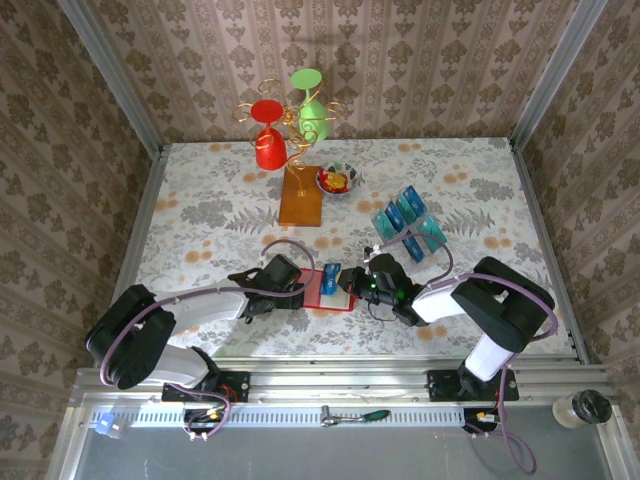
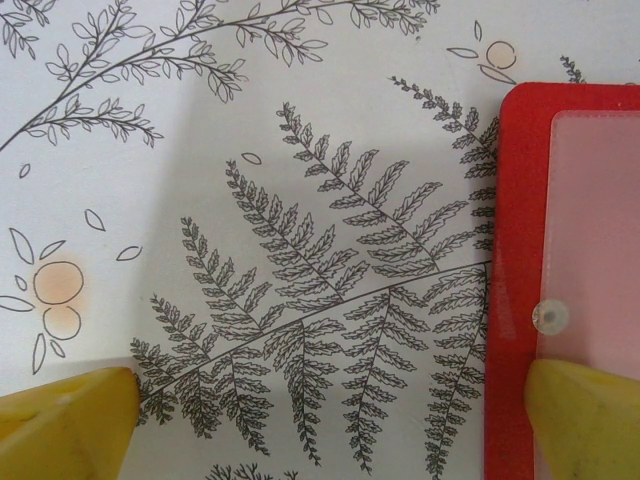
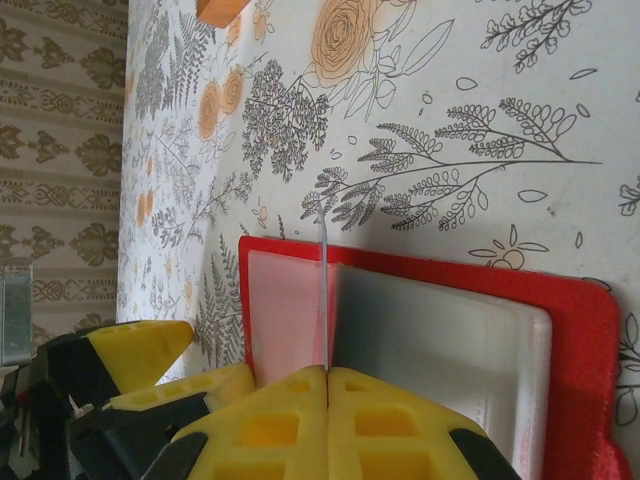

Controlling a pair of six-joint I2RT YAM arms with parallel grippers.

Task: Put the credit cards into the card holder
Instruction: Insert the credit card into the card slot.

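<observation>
the credit card [image 3: 325, 290] looks thin, stiff, light and slick, so it is best pinched by one long edge. the right tool [image 3: 327, 385] is pressed together on it, holding it edge-on over the clear pockets of the open card holder [image 3: 585, 340]. the left tool [image 2: 325, 430] is spread wide and holds nothing, one finger at the card holder's edge, the other over the table [image 2: 200, 200] beside it. more credit cards [image 1: 408, 225] stand beyond the card holder.

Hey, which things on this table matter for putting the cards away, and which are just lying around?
For the job: card holder, credit cards further back, single card pinched in the right gripper.
Lying about: cup stand, small bowl, green-handled tool.
</observation>
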